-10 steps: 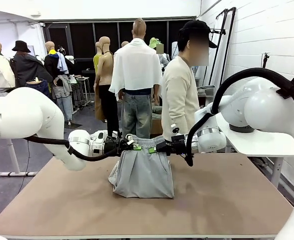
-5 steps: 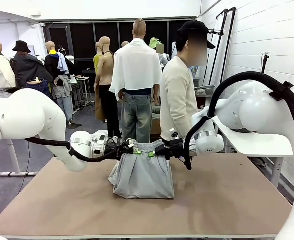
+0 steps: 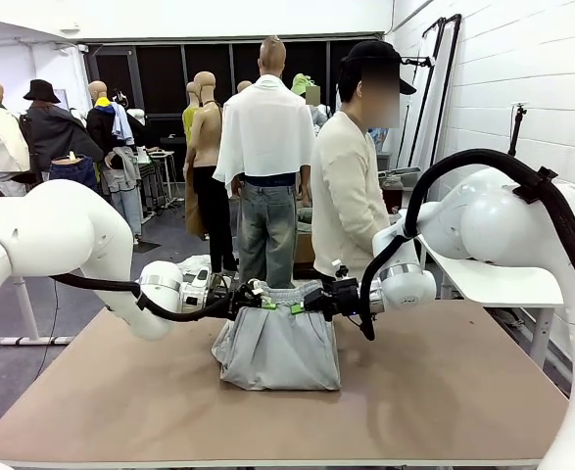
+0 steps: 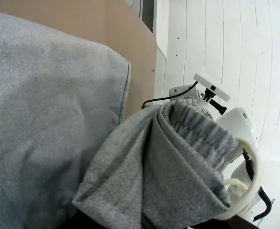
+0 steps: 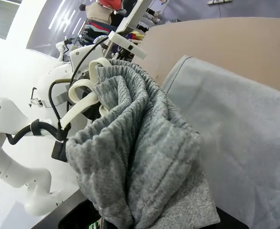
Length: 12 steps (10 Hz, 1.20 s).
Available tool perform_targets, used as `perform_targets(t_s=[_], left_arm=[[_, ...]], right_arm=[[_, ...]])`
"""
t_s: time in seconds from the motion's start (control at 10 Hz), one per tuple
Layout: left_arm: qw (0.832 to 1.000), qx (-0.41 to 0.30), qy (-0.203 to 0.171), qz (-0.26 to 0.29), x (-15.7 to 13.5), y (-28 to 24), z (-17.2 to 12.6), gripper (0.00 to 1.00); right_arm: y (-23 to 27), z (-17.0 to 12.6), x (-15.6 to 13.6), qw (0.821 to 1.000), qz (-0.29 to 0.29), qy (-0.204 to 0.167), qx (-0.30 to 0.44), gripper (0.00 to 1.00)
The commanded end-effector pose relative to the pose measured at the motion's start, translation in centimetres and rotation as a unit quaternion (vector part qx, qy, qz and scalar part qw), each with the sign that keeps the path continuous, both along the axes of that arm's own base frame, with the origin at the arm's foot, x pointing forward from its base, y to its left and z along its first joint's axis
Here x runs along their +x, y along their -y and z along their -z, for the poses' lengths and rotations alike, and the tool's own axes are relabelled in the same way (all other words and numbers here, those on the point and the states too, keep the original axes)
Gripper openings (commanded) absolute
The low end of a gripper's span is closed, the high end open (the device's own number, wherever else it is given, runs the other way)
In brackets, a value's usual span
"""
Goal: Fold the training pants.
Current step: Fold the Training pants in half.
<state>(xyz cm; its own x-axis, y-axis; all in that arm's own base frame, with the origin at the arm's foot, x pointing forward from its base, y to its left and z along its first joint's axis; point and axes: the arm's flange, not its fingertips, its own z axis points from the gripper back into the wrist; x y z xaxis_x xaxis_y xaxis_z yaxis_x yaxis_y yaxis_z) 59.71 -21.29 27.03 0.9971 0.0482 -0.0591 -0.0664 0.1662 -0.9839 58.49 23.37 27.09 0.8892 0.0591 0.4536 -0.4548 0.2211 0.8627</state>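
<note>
1. Holding the training pants (image 3: 278, 345) by the waistband between my two grippers, I have them hanging just above the middle of the table (image 3: 444, 392), lower folds resting on the board.

2. Risk, as I judge it: if one side travels faster than the other, the band could stretch, slide out of a pinch, or the fold could land skewed. Soft jersey drags on the board, so the bottom layer may bunch instead of lying flat.

3. A second hazard: my two wrists sit near each other across the band, so moving inward could bring them into contact.

4. My left gripper (image 3: 259, 298), at 9 o'clock of the garment, is clenched on the band's left end; the left wrist view has bunched ribbed cloth rising right from my fingers.

5. My right gripper (image 3: 303, 297), at 3 o'clock, is likewise clamped tight on the band's right end, gathered fabric piled over the jaws.

6. A person (image 3: 351, 196) stands at 12 o'clock beyond the far edge, hands off the cloth.
</note>
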Motion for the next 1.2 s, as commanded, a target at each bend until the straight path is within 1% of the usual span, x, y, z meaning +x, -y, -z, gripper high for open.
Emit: perform_targets(t_s=[0.0,0.2,0.4,0.6,0.9,1.1], left_arm=[[1.000,0.013,-0.001,-0.006,1.6,-0.7,0.4,0.00],[1.000,0.014,-0.005,-0.008,2.2,-0.6,0.8,0.00],[0.999,0.028,-0.029,-0.019,2.3,-1.0,1.2,0.00],[0.999,0.029,-0.037,-0.025,2.5,-1.2,1.7,0.00],[0.997,0.030,-0.058,-0.036,3.1,-1.4,2.9,0.00],[0.997,0.031,-0.061,-0.041,3.2,-1.5,3.2,0.00]], right_arm=[[1.5,0.1,2.0,1.000,0.007,-0.006,-0.004,0.00],[1.7,0.9,2.7,1.000,0.012,-0.013,-0.006,0.00],[2.0,1.8,3.2,0.999,0.021,-0.028,-0.010,0.00],[2.1,2.1,3.4,0.999,0.026,-0.035,-0.018,0.00],[2.4,2.6,3.5,0.997,0.034,-0.058,-0.030,0.00],[2.5,2.6,3.7,0.997,0.043,-0.058,-0.034,0.00]])
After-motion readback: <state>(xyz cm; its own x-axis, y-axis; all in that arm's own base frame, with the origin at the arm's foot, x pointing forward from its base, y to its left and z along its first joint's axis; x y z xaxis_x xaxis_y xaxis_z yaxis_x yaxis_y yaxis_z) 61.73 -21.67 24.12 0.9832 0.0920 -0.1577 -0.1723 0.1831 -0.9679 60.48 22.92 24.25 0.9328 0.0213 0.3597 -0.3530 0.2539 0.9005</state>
